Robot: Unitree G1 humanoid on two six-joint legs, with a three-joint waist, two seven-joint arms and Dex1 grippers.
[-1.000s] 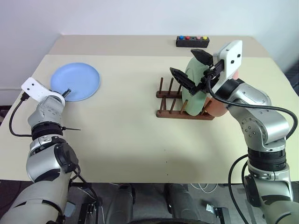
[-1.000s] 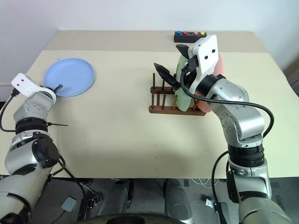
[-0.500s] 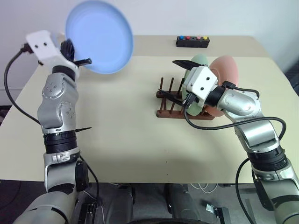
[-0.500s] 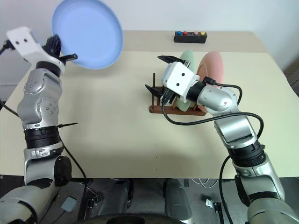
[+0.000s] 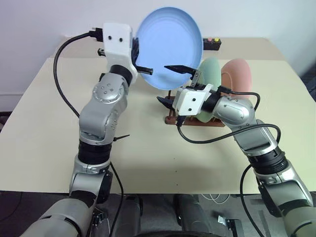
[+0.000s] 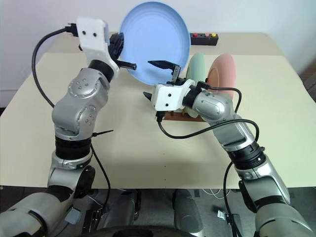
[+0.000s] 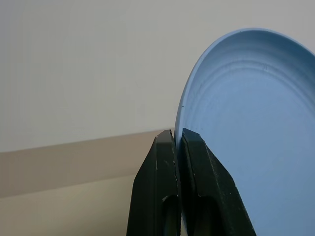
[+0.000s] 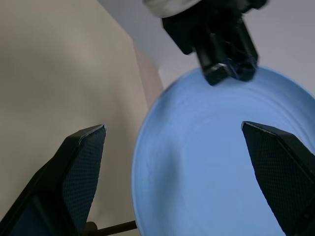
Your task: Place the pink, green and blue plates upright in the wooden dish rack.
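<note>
Beige tabletop against a pale wall sets the scene, with the wooden dish rack standing right of the table's middle as the fixed point for everything else.

Two plates already stand upright in the rack: the green plate in a slot near its far-right half, and the pink plate just beyond it at the rack's right end, both rising well above the pegs.

The blue plate is in the air, up and to the left of the rack, tilted so its hollow face turns toward the camera. Its lower edge hangs above the rack's left end, apart from the pegs. The left gripper pinches the plate's left rim; in the left wrist view its two black fingers are pressed together with only the thin blue rim between them.

The right gripper hovers in front of the rack's left end with its jaws spread wide and nothing between them: one finger reaches up in front of the blue plate's lower edge, the other points left past the end of the rack. In the right wrist view the two fingers stand far apart on either side of the blue plate.

A small black box with coloured buttons sits at the table's far edge, behind the rack and partly hidden by the blue plate.
</note>
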